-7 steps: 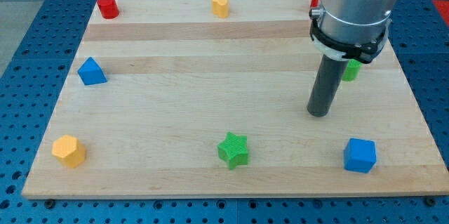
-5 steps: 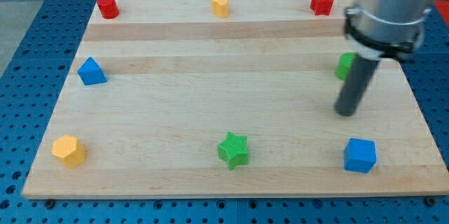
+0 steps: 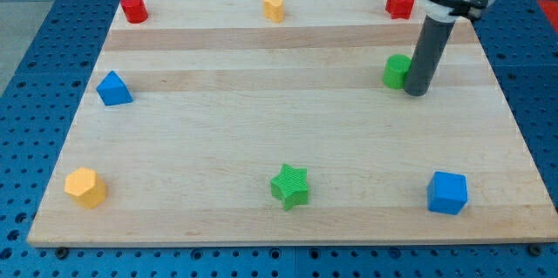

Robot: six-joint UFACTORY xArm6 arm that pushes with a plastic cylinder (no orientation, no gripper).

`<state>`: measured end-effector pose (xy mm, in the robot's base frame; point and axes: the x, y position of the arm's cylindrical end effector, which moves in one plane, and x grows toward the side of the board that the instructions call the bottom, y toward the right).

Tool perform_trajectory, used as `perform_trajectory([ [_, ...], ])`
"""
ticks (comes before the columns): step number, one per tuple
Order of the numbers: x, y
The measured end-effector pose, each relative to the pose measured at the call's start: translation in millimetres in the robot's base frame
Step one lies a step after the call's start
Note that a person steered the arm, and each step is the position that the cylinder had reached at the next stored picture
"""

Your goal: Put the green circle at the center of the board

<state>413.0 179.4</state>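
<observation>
No pincer on this rig, so no open or closed state to report, just a dark rod; my tip (image 3: 417,93) sits on the counter (image 3: 261,139) touching or just beside the right side of the green circle (image 3: 397,71). Green circle is in the upper right part of the board, well apart from the center, below the red block (image 3: 400,3) at the top right edge. Step in hand, as I judge it: contact made on the circle's right side, push toward center beginning. Next move calls for sliding my tip toward the view's left and slightly toward the bottom, keeping the circle centered on the rod so it doesn't slip off round the side. Path to center looks clear. Others: green star (image 3: 289,186) bottom middle, blue cube (image 3: 447,193) bottom right, blue triangular block (image 3: 113,89) left, orange hexagon-ish block (image 3: 85,187) bottom left, red cylinder (image 3: 132,7) top left, yellow block (image 3: 274,6) top middle, shape unclear.
</observation>
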Motion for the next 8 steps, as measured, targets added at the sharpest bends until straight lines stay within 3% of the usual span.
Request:
perform_trajectory([
  [2, -26.3, 49.0],
  [5, -45.0, -115.2],
  [7, -31.6, -49.8],
  [8, -16.1, -72.7],
])
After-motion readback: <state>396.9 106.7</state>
